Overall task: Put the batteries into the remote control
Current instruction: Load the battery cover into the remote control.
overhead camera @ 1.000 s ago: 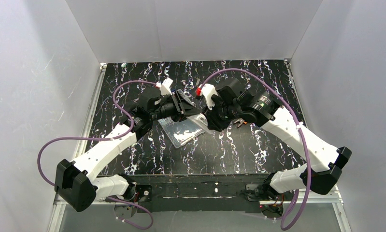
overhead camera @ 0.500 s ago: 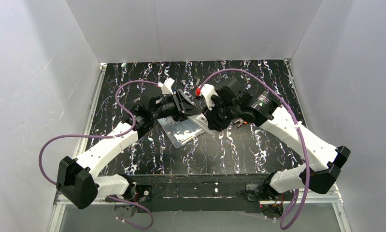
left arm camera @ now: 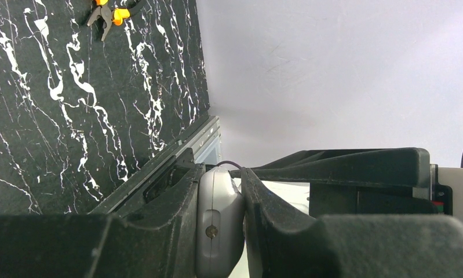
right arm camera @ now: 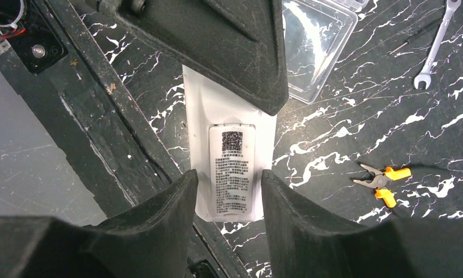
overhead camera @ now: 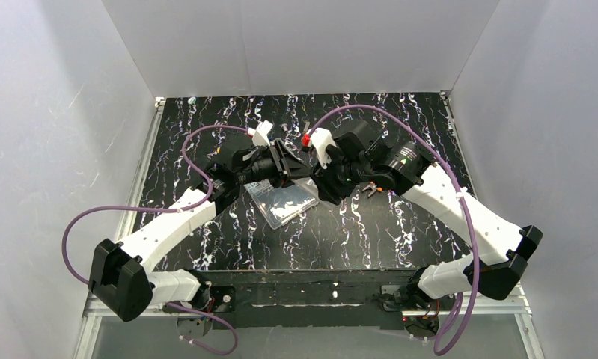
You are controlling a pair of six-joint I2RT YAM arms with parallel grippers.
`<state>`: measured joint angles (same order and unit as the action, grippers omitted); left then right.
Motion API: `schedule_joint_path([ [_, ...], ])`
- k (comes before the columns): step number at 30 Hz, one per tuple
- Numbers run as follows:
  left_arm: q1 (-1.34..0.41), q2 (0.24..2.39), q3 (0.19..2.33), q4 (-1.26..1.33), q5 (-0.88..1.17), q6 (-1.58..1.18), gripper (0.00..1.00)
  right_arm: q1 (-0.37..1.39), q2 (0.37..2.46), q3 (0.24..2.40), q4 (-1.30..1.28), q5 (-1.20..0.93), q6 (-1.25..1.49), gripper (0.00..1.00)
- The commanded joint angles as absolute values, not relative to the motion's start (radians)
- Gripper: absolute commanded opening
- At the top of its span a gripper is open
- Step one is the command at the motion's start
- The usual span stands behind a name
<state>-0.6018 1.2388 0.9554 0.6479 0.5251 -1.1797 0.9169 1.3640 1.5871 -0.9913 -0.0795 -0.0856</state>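
**Step in hand: battery cover, apparently not yet off**

Clamped in left end effector [left arm camera: 220, 229]: remote control [right arm camera: 232, 145], label side facing right end effector [right arm camera: 228, 191]. Astride back cover [right arm camera: 232, 174] with the right; grasping or released, cannot tell. Next, probably: slide cover off squarely.

White remote control [right arm camera: 232, 174]; black white-veined table [right arm camera: 333, 145]

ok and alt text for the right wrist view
A white remote control, label side facing the camera, is held at its far end by the left gripper, with the right gripper open over its near end. A clear plastic box, a wrench and orange-handled pliers lie on the marbled table.
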Motion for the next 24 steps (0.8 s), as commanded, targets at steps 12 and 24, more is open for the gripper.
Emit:
schedule_joint_path([
  [12,-0.609,1.217,0.946,0.721,0.566,-1.207,0.0,0.92,1.339,1.664,-0.945,-0.078,-0.089,0.63],
  [24,-0.609,1.227,0.947,0.753,0.566,-1.242,0.0,0.906,1.13,1.498,-0.703,0.168,0.003,0.7],
])
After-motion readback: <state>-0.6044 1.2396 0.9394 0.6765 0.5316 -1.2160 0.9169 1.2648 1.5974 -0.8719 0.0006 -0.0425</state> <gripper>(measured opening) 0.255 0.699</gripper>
